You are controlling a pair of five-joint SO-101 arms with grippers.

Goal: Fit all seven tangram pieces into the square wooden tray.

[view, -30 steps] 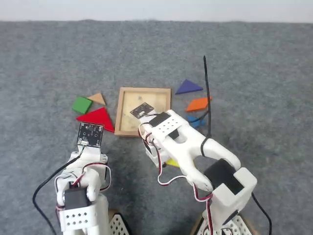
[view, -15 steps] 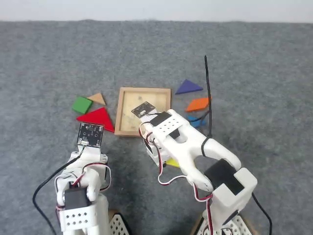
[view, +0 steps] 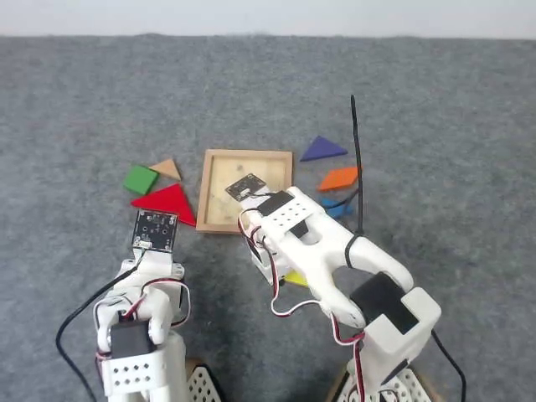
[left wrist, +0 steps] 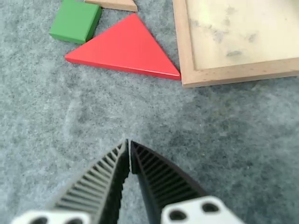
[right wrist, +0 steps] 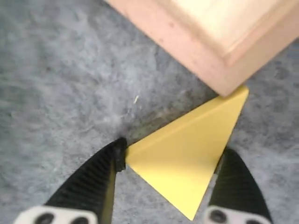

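The square wooden tray lies mid-table with nothing in it; its corner is close to my right gripper. My right gripper is shut on the yellow triangle, which lies flat on the carpet with one tip touching the tray's corner. Under the right arm a sliver of that yellow triangle shows. My left gripper is shut on nothing, low over the carpet, short of the red triangle and the tray's near rim.
A green square and a tan triangle lie left of the tray, beyond the red triangle. To the tray's right are a purple triangle, an orange piece and a blue piece. A black cable stands there.
The right arm's wrist has not moved. The left arm has not moved.
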